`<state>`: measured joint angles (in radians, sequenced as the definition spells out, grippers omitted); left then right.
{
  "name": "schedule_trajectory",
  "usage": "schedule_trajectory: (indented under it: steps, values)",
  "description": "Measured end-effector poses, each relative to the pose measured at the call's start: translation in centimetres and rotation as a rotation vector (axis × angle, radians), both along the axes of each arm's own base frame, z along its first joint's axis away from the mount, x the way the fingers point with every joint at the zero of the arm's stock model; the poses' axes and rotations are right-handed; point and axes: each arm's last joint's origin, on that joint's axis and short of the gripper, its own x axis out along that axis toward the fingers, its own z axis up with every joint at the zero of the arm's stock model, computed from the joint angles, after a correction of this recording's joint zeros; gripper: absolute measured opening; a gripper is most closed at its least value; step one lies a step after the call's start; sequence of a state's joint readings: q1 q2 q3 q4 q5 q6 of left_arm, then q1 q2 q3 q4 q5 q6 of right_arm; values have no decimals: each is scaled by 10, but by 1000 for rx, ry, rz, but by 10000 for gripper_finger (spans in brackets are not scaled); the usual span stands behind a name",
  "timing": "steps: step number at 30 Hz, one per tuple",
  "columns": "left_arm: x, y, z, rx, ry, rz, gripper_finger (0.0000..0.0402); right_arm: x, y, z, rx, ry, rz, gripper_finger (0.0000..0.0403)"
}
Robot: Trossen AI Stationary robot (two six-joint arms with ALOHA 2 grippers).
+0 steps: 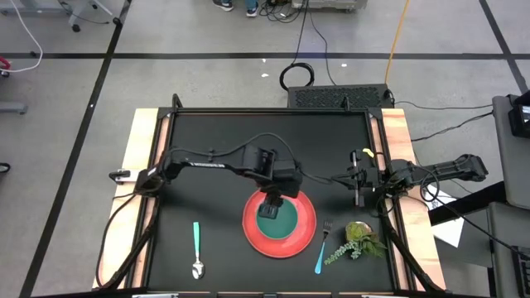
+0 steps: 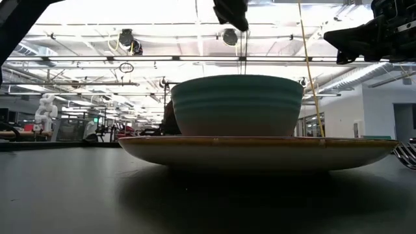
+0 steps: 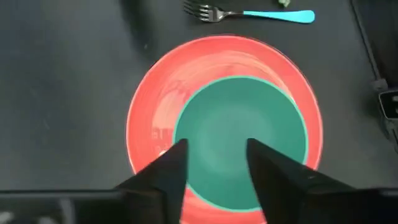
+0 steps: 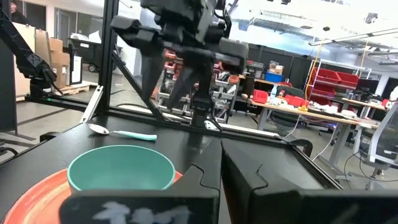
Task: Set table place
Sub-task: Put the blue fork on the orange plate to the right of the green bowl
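Observation:
A round red plate (image 1: 300,238) lies on the black table (image 1: 215,149) near the front middle. A green bowl (image 1: 281,222) stands on it by its base; the low view shows bowl (image 2: 237,104) on plate (image 2: 260,151). My left gripper (image 1: 273,201) hangs open just above the bowl, its fingers (image 3: 168,171) over the bowl's back left part, touching nothing (image 2: 231,13). A teal-handled spoon (image 1: 197,248) lies left of the plate, and a teal-handled fork (image 1: 321,248) lies right of it. My right gripper (image 1: 358,189) is shut and empty at the table's right, above the surface.
A leafy green plant sprig (image 1: 358,240) lies right of the fork near the front right corner. Pale wooden strips (image 1: 141,165) run along the two side edges. Bare table lies behind the plate and at far left.

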<state>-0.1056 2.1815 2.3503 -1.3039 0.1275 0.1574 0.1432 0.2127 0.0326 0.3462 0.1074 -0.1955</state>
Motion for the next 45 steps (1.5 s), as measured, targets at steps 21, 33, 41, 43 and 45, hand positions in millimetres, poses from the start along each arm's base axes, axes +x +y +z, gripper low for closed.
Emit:
schedule_trajectory:
  steps: [21,33,41,43,45]
  values:
    - [-58,12,76,118,-149,218,3,1,0,-1,-1,10,1,0]
    - [-108,21,125,217,-295,364,2,1,0,1,1,-5,5,0]
    - [-147,33,138,286,-346,466,2,1,0,1,13,-12,6,0]
    - [-156,38,134,288,-354,490,2,1,0,1,27,-12,8,0]
    - [-163,43,124,284,-358,515,2,1,0,1,28,-11,8,0]
